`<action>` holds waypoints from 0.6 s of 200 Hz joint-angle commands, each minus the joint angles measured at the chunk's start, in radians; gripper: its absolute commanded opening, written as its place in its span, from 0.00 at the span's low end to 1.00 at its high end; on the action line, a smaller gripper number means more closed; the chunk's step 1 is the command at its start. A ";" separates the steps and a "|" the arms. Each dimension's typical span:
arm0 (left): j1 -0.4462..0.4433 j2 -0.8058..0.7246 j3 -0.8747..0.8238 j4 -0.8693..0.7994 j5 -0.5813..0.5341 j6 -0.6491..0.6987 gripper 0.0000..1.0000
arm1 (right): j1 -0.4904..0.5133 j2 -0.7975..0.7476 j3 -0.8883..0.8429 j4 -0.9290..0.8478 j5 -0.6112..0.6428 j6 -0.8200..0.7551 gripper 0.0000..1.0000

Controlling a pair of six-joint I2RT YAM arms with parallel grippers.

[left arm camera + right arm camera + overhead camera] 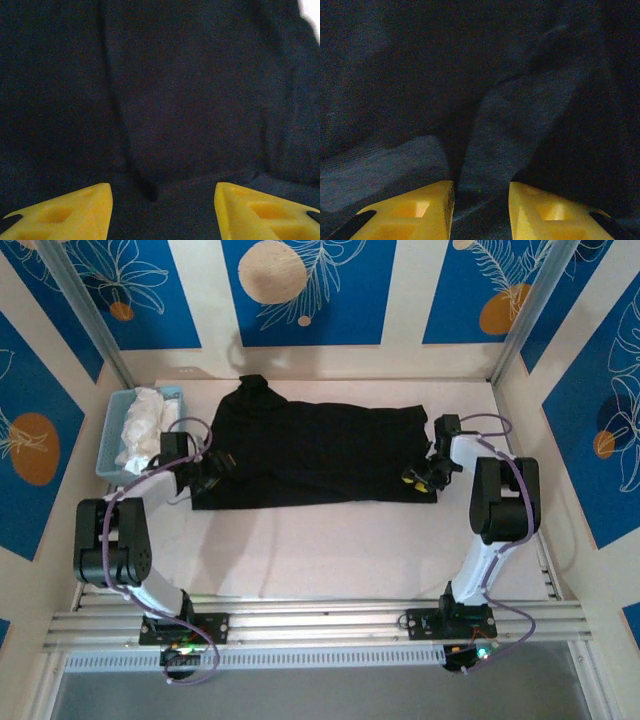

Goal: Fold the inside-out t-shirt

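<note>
**Step in hand (my judgement):** one lengthwise fold is down, and the crosswise fold is not yet begun.

**Layout**
- The desk carries the t-shirt as a long band across its middle, toward the far side. One end lies at each of my arms.
- A blue basket holding white cloth stands just beside the left end.
- My left fingers sit over the left end, spread wide, with nothing between them.
- My right fingers sit over the right end, parted more narrowly. Cloth lies under the gap, and I see no pinch on it.

**Next move:** each set of fingers must close on all layers at its end. One end then lifts and travels over the other without dragging the band askew.

**Condition of the t-shirt**
- It is plain black, matte and limp.
- The near edge runs fairly straight.
- A lump of cloth pokes out at the far left corner.
- The wrist views show soft creases and overlapping layers.
- I cannot find a yellow mark.
</note>
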 commanded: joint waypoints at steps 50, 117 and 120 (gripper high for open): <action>-0.115 0.000 -0.199 0.106 0.070 -0.005 0.54 | -0.222 -0.116 -0.176 0.043 -0.103 0.076 0.32; -0.328 -0.320 -0.361 0.010 -0.058 -0.062 0.56 | -0.078 -0.484 -0.251 0.157 0.005 -0.073 0.34; -0.326 -0.339 -0.361 -0.006 -0.077 -0.055 0.56 | -0.030 -0.498 -0.254 0.173 0.002 -0.100 0.35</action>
